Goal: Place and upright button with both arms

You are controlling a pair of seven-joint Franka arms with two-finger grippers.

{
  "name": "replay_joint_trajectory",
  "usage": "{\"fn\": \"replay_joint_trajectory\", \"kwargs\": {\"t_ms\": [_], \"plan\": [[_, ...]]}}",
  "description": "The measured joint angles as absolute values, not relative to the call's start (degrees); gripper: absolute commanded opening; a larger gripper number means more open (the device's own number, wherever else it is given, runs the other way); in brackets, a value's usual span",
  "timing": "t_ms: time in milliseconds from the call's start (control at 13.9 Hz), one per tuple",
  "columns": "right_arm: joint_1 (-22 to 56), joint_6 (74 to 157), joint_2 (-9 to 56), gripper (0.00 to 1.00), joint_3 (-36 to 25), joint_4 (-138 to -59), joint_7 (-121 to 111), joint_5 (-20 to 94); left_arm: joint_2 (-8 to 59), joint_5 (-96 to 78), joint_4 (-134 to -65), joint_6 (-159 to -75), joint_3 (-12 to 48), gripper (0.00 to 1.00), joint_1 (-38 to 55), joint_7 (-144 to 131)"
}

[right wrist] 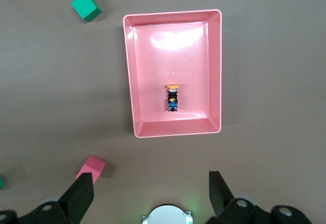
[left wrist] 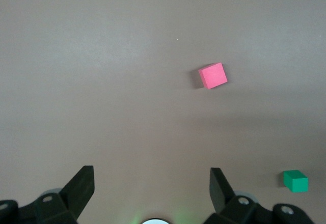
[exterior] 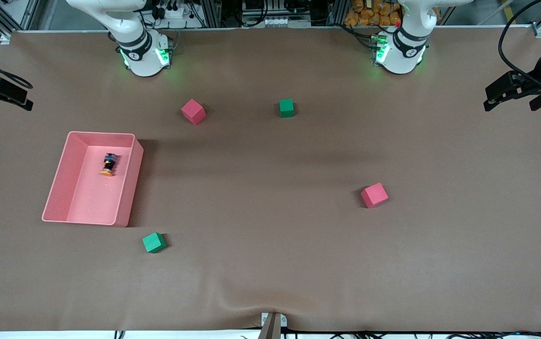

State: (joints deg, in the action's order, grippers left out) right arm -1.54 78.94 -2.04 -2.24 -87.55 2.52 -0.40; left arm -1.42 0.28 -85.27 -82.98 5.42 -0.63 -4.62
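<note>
While both arms wait high above it, the brown table (exterior: pixel 270 263) carries every item listed here.

Pink tray (exterior: pixel 56 188): open rectangular bin with raised walls, near the table edge at the right arm's end.

Cubes, four: one red cube (exterior: pixel 193 111) and one green cube (exterior: pixel 286 108) toward the edge where the bases stand; a second red cube (exterior: pixel 374 195) toward the left arm's end; a second green cube (exterior: pixel 154 242) just off the tray's corner nearest the front camera.

Button (exterior: pixel 108 164): lying on its side on the tray floor, close to the tray wall nearest the bases, orange cap pointing toward the front camera. Judged light, rigid and hard, cylindrical and so liable to roll or slip; the dark body offers the steadier hold, taken across its width below the cap. The tray walls probably call for a descent from straight above.

Right gripper (right wrist: pixel 152 191): poised over the table beside the tray, facing down, fingers spread wide and empty; the tray and button show in its wrist view.

Left gripper (left wrist: pixel 152 186): poised over bare table at its own end, facing down, fingers spread wide and empty, a red and a green cube in its wrist view.
</note>
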Motion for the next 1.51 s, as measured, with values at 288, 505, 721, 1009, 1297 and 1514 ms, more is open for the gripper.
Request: {"fn": "replay_joint_trajectory", "kwargs": {"t_ms": [288,505,721,1009,1297,1514], "plan": [[-1.5,78.7,-1.9,1.00,-2.3,-87.8,2.5,-0.4,-1.4,0.3,-85.2,-83.0,5.4,1.00,-0.6,-4.6],[-1.5,78.4,-1.8,1.00,-2.3,-88.7,2.5,-0.4,-1.4,0.3,-85.1,-83.0,5.4,1.00,-0.6,-4.6],[-1.5,78.7,-1.7,1.00,-2.7,-91.7,2.5,-0.5,-1.5,0.3,-84.6,-82.9,5.5,1.00,-0.6,-4.5],[-1.9,84.9,-1.4,1.00,-3.1,-100.8,2.5,-0.5,-1.5,0.3,-84.4,-82.9,5.6,1.00,-0.5,-4.5],[-2.9,99.2,-0.8,1.00,-3.6,-114.6,2.5,-0.6,-1.5,0.3,-84.5,-81.8,5.7,1.00,-0.5,-4.5],[-3.3,112.6,-0.1,1.00,-3.6,-124.9,2.5,-0.7,-1.5,0.3,-84.5,-81.7,5.7,1.00,-0.5,-4.5]]}}
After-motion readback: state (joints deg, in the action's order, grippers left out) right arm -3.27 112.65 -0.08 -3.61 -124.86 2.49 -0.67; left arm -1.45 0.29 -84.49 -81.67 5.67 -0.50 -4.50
